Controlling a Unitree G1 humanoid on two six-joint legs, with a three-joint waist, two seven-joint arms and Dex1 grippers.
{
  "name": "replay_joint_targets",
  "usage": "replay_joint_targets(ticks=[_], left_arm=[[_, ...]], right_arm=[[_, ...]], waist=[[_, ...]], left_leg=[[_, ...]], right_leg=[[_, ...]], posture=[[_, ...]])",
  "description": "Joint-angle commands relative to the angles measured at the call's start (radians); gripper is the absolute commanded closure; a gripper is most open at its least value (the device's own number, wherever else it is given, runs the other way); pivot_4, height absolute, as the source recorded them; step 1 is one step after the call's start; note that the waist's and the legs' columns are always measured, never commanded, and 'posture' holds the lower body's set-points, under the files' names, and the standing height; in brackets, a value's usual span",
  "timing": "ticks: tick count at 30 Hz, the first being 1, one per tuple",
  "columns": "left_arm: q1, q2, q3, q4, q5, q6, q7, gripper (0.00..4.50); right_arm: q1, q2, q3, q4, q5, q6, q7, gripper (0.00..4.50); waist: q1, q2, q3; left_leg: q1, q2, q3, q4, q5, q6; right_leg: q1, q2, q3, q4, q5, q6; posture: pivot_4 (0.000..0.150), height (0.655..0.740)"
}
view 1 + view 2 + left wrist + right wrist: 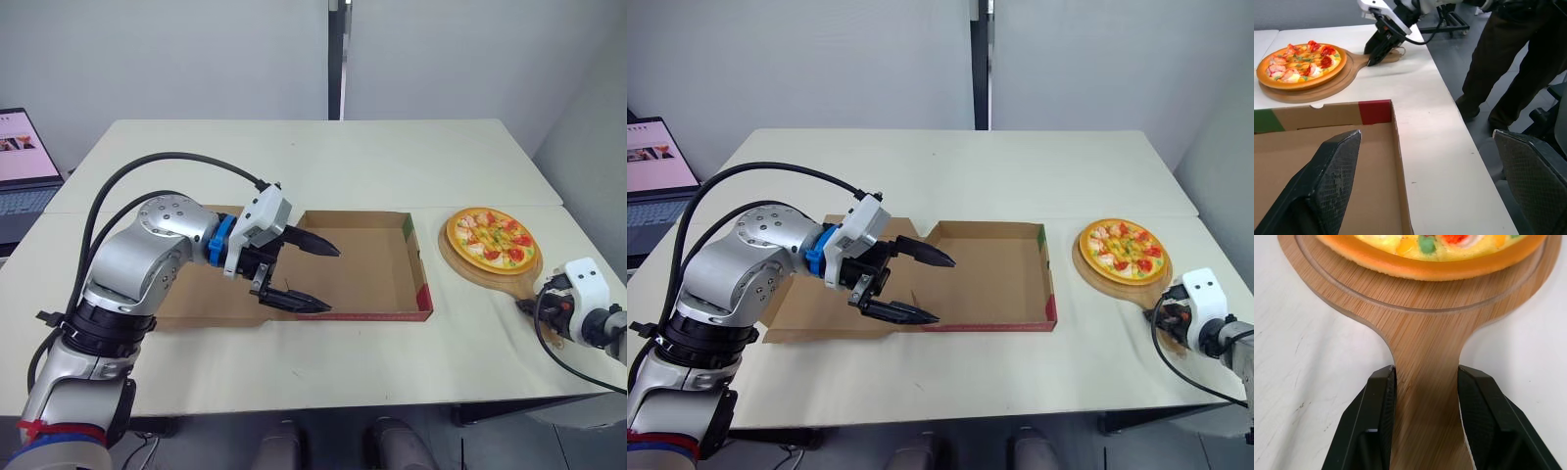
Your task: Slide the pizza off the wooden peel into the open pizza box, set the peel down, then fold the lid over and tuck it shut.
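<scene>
Right gripper clamps the peel handle, pizza ahead.

An open laptop sits left of the table; a person stands nearby.

Pale cream worktop, pretty bare. An open cardboard pizza box sits about mid-worktop. The wooden peel lies just to its right, not touching.
</scene>
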Motion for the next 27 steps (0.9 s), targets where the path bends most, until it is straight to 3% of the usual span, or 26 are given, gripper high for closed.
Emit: replay_joint_targets(ticks=[1, 11, 27], left_arm=[[-0.032, 0.018, 0.045, 0.008, -0.004, 0.004, 0.016, 0.0], [-0.034, 0.067, 0.094, 0.027, -0.005, 0.033, 0.06, 0.0], [0.019, 0.158, 0.158, -0.012, -0.019, 0.085, 0.107, 0.0]], right_arm=[[-0.013, -0.022, -0.071, -0.055, -0.022, -0.028, -0.052, 2.88], [-0.114, -0.13, -0.122, -0.092, -0.015, -0.037, -0.024, 2.89], [-0.356, -0.174, 0.077, -0.104, -0.006, -0.067, 0.129, 2.89]], waist=[[0.0, 0.002, 0.002], [0.001, 0.011, 0.009], [-0.001, 0.013, 0.015]], left_leg=[[0.0, 0.0, 0.0, 0.0, 0.0, 0.0], [-0.013, -0.001, 0.001, 0.0, 0.0, 0.0], [-0.013, -0.001, 0.001, 0.0, 0.0, 0.0]], right_leg=[[0.0, 0.0, 0.0, 0.0, 0.0, 0.0], [-0.014, 0.0, 0.001, 0.003, 0.0, 0.0], [-0.015, 0.0, 0.001, 0.003, 0.0, 0.0]], posture=[[0.15, 0.74], [0.15, 0.74], [0.15, 0.74]])
